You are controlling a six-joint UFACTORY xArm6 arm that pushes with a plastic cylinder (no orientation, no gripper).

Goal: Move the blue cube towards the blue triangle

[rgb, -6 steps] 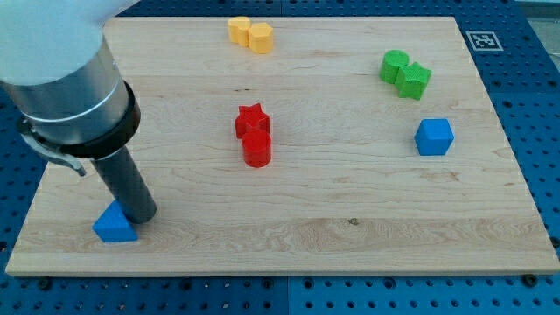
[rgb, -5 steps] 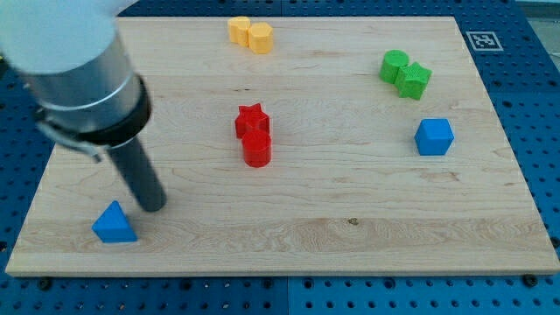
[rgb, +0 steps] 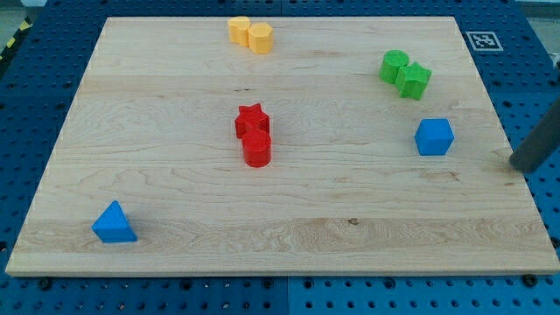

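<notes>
My tip (rgb: 521, 164) shows at the view's right edge, where the dark rod enters from the right and ends low over the right margin of the wooden worktop (rgb: 350, 227); it seems to rest right at the board's edge, though the crop makes that hard to judge. There is no hand on this rod, so nothing is being grasped. The blue cube (rgb: 434, 136) sits on the right part of the worktop, to the left of my tip and apart from it, with bare wood between them. The blue triangle (rgb: 114, 223) lies near the view's bottom left corner, well apart from the cube across the board. Near the middle, a red star (rgb: 252, 119) touches a red cylinder (rgb: 257, 149) just below it. At the view's top, two yellow blocks (rgb: 250, 34) stand pressed together. Above the cube, a green cylinder (rgb: 394, 66) touches a green star (rgb: 414, 80).
</notes>
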